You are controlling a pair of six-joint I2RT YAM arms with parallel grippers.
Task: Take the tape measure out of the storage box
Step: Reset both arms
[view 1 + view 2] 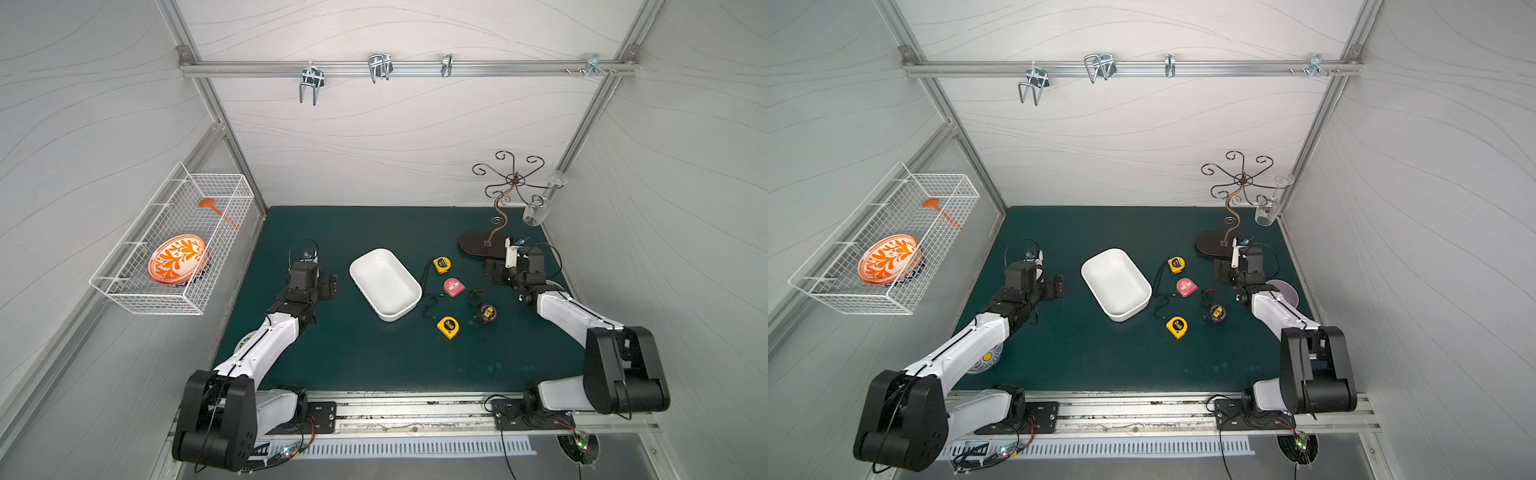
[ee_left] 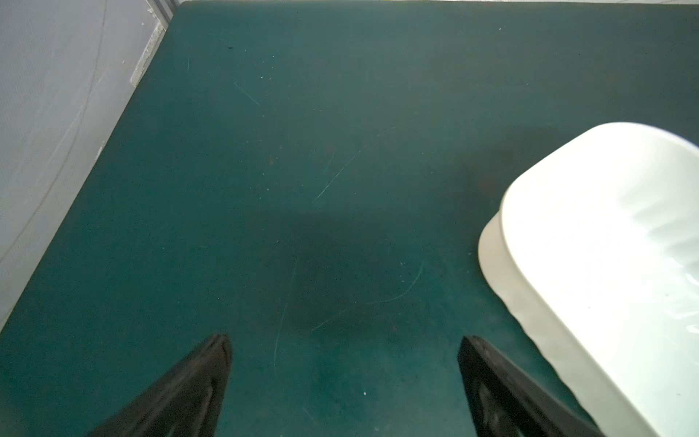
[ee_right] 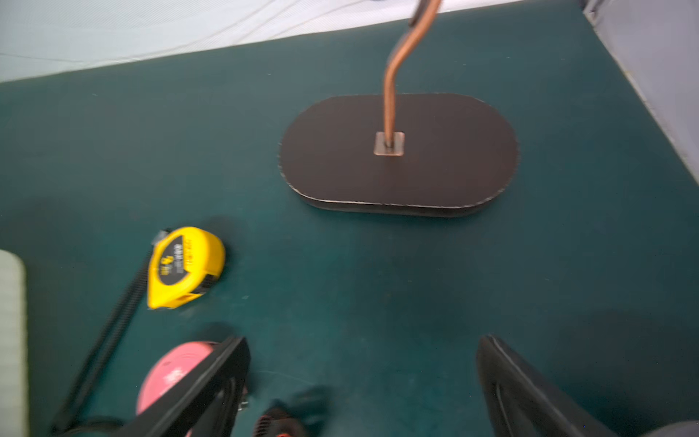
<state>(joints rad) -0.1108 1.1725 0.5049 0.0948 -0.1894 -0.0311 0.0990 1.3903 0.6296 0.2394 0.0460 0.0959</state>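
Since the storage box [image 1: 385, 284] sits empty, four tape measures [image 1: 448, 327] lie beside it; left pincer [image 2: 344, 337] and right pincer [image 3: 363, 337] gape wide, empty. Likely hard, slick, hefty: grip across the case body.

We see a white box [image 1: 385, 284], a dark green mat [image 1: 353, 353], a yellow tape [image 1: 441, 264], a second yellow tape [image 1: 448, 327], a pink tape [image 1: 454, 287], a black tape [image 1: 486, 312] and a plate [image 1: 176, 258] in orange-and-white leaf pattern.
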